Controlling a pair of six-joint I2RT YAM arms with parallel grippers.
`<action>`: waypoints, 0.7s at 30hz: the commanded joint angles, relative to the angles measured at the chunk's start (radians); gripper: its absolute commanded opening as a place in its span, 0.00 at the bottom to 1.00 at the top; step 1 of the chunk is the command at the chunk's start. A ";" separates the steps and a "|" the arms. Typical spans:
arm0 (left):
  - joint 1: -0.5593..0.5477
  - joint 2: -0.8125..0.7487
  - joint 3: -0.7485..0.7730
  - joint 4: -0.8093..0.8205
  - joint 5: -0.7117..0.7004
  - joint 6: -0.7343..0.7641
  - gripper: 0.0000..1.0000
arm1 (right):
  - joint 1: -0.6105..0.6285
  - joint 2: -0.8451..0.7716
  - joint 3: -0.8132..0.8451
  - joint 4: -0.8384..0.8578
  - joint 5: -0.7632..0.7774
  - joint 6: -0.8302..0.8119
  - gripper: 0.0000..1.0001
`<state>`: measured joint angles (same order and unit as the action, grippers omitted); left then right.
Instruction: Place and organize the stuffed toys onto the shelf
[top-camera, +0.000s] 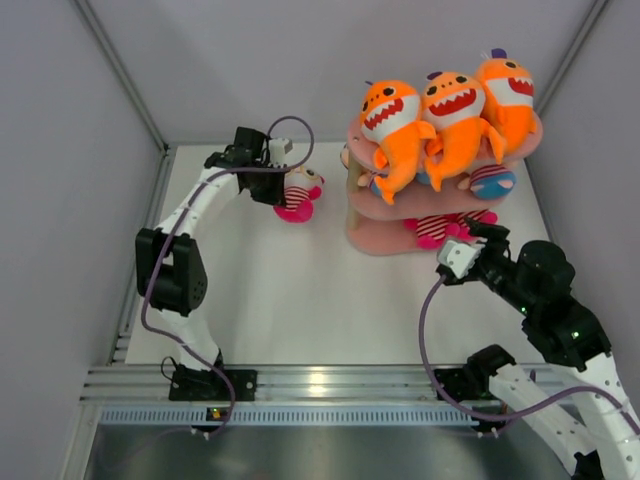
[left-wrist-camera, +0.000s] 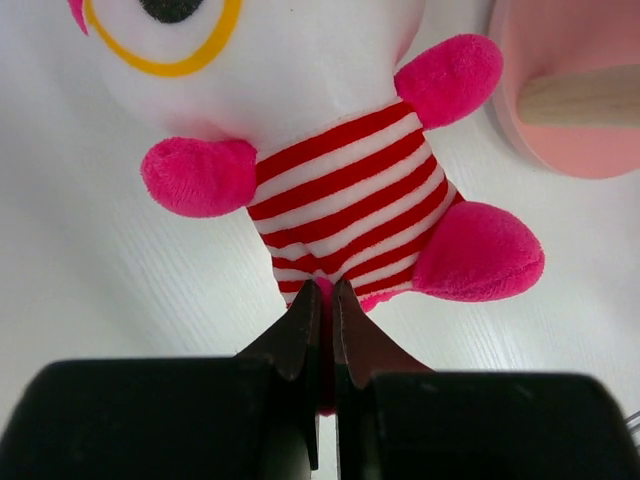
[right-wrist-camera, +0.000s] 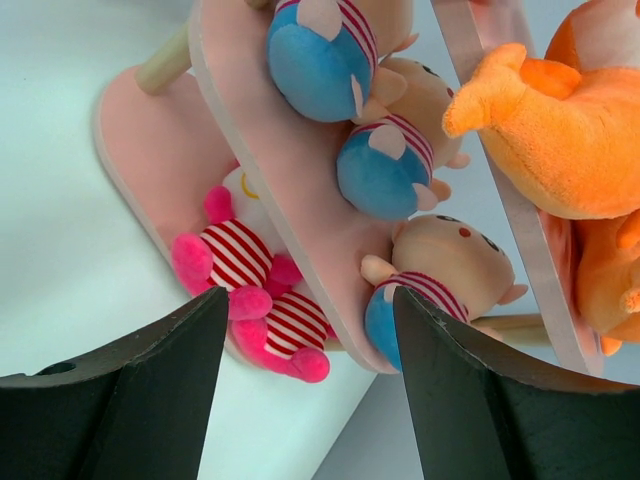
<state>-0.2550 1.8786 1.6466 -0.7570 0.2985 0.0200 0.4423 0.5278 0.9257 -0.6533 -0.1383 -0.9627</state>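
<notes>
- Pinching the striped doll (left-wrist-camera: 340, 190) by one leg with the left gripper (left-wrist-camera: 325, 292): jaws closed right down, only that one pink leg caught at the tips.
- Looks to be lifted clear of the desk (top-camera: 300, 300), off the left end of the shelf (top-camera: 365, 240), near it but not touching.
- Pointing head away from the left gripper and feet toward it, so long axis runs in line with that arm's reach.
- Shows the shelf's pink board just off to the right of the doll's body, which calls for a short carry rightward.
- Falls plainly to the left arm, the one already at the doll.
- Hovering the right gripper (right-wrist-camera: 308, 300) at the shelf's front, jaws spread wide with nothing between them, facing the lower tiers.
- Already shelved: three orange shark plushes (top-camera: 455, 110) on top, blue-outfit dolls (right-wrist-camera: 320, 50) on the middle board, two pink-limbed striped dolls (right-wrist-camera: 240, 265) on the bottom.
- Probably headed for the bottom tier beside its twins (only a guess).
- Worth watching that thin pinch for a slip while the weight hangs.
</notes>
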 joint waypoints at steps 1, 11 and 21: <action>0.010 -0.131 -0.040 0.038 0.022 0.050 0.00 | 0.009 -0.012 0.044 0.004 -0.043 0.027 0.68; 0.020 -0.210 -0.080 0.036 0.039 0.049 0.00 | 0.010 -0.012 0.056 -0.015 -0.049 0.044 0.68; 0.022 -0.277 -0.097 0.036 -0.004 0.077 0.00 | 0.009 -0.045 0.032 0.007 -0.081 0.110 0.68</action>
<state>-0.2398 1.6871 1.5486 -0.7567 0.2993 0.0711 0.4427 0.5007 0.9333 -0.6662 -0.1753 -0.9043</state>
